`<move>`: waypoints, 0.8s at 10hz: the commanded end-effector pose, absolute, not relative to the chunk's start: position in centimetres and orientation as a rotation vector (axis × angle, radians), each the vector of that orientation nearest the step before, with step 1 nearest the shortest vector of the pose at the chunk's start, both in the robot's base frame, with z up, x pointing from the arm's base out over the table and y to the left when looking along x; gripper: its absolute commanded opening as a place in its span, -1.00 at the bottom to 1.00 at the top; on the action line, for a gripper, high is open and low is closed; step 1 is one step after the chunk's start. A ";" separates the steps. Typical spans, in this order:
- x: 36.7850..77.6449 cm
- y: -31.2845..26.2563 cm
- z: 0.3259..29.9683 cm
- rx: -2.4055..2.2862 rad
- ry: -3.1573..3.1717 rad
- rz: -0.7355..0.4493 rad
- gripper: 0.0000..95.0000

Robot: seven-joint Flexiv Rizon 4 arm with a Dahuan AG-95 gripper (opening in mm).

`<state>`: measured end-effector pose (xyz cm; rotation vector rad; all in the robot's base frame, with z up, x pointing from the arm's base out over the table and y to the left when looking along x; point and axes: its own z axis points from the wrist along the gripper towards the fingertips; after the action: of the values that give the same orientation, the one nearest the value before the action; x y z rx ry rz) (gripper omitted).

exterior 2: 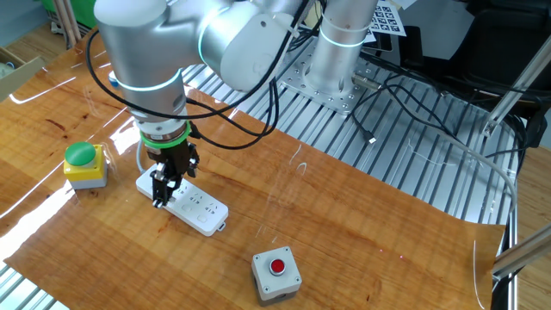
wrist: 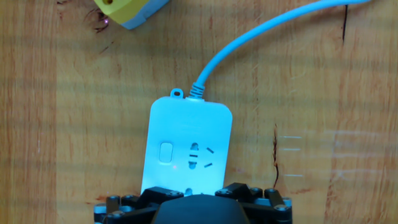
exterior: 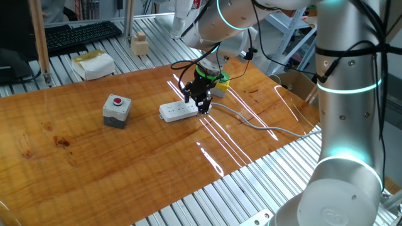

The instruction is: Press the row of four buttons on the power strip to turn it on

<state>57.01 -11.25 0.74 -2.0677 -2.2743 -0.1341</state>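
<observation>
The power strip is seen lying flat on the wooden table, well in from every edge and nearer the far edge in one fixed view, with its cable led off from one short end toward the table's right edge. In the hand view one small white button is shown on the strip's top face beside a socket; the rest of the row is hidden under the hand's own body at the bottom of that picture. The gripper is held directly above the strip, over the half nearer the cable, with its fingers pointed down at the top face. In the other fixed view the fingertips are placed right at the strip's surface, though whether they touch it cannot be told. The jaws are set wide and nothing is held between them. A yellow and green box is found just beyond the cable end of the strip. A grey box with a red button is set well apart from the strip, toward the left edge of the table in one fixed view.
</observation>
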 end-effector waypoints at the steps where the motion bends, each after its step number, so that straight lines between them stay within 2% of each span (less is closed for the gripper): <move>1: 56.9 -11.3 0.8 -2.067 -2.268 -0.133 0.60; 8: 56.2 -10.0 3.4 -2.086 -2.214 -0.088 0.60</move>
<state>56.39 -9.87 3.34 -2.0888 -2.2104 -0.0874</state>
